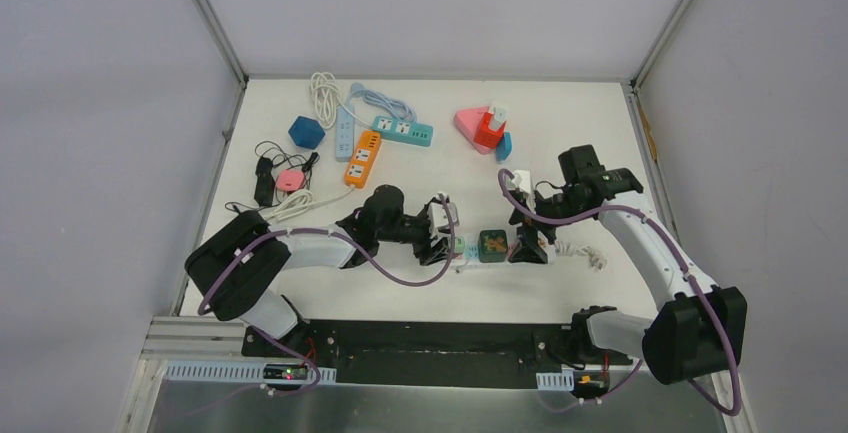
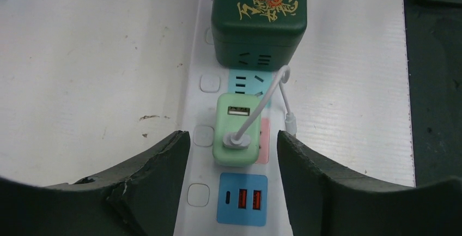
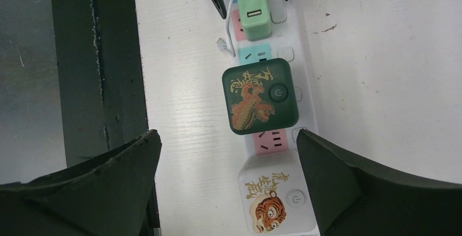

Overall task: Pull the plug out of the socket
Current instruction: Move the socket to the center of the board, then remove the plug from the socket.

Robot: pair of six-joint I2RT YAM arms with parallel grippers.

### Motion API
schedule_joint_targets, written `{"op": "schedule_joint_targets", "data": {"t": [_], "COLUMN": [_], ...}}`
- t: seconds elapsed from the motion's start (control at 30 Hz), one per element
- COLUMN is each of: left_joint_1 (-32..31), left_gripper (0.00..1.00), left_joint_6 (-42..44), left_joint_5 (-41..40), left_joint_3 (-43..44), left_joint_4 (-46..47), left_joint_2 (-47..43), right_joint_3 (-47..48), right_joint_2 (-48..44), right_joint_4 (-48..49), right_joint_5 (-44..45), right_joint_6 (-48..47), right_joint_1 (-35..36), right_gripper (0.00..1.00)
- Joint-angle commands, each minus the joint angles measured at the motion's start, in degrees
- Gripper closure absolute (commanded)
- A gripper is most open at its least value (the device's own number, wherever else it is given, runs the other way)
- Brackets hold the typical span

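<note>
My left end effector (image 2: 233, 151) stood open. Its two dark fingers (image 2: 158, 165) sat astride the light green USB charger (image 2: 238, 132) at lower centre of the left wrist view, with a gap showing on each side. That charger was seated in the white power strip (image 2: 202, 110), which ran up the middle of the frame on the bench (image 2: 81, 56). A white cable (image 2: 268, 91) came out of its top face and looped off to the right.

A dark green dragon-printed adapter (image 2: 259, 23) sat just beyond it at top centre. My right end effector (image 3: 228, 149) was open too, gripping nothing. It straddled the strip by the white tiger-printed adapter (image 3: 275, 200) at lower centre of the right wrist view.

I judged the step to be closing on the charger. To do it well, I needed the pads square on its two long flanks and low on the body. The cable had to stay out of the pinch. The pull had to go straight up along the pins, since a slanted tug would likely drag the light strip along. Pressing the strip down with my right side would have helped.
</note>
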Motion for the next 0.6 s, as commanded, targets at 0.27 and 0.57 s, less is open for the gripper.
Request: {"op": "schedule_joint_targets", "data": {"t": [0.27, 0.57], "left_joint_1": [-1.06, -1.23], "left_gripper": [0.60, 1.00], "left_joint_6": [-4.72, -4.95], "left_joint_5": [3.05, 3.97], "left_joint_3": [3.45, 2.65], "left_joint_4": [8.67, 7.87], "left_joint_2": [5.29, 5.19], "right_joint_3": [-1.23, -4.63], "right_joint_2": [0.97, 2.18], "right_joint_4": [8.20, 16.56], "right_joint_5": [2.75, 8.29], "right_joint_6": [6.75, -1.08], "right_joint_1": [0.42, 6.52], "right_gripper": [0.01, 0.00]}}
